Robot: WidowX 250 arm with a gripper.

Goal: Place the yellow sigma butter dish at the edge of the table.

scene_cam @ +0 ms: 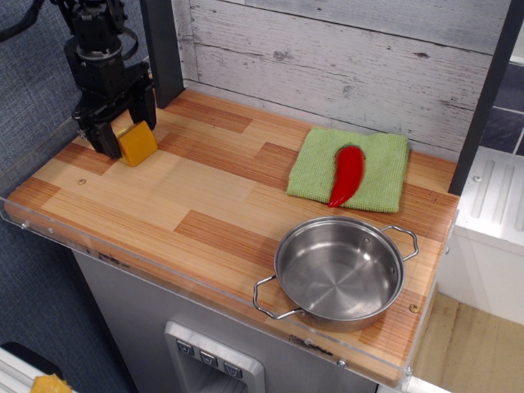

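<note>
Your yellow sigma butter dish (137, 143) sits at the far left corner of the table (205, 205), close to the left acrylic rim and not far from the back wall. The gripper (121, 129) is down over it, fingers spread; one finger (104, 139) stands on its left side, the other (148, 106) behind and to the right. You cannot tell whether either touches the block. A dark post (161, 49) stands just behind the gripper. Bare planks run from the dish to the front rim. Well apart on the right: a green cloth (377, 168) with a red chili pepper (347, 174) lying on it, and a steel pot (340, 272) near the front right corner.
</note>
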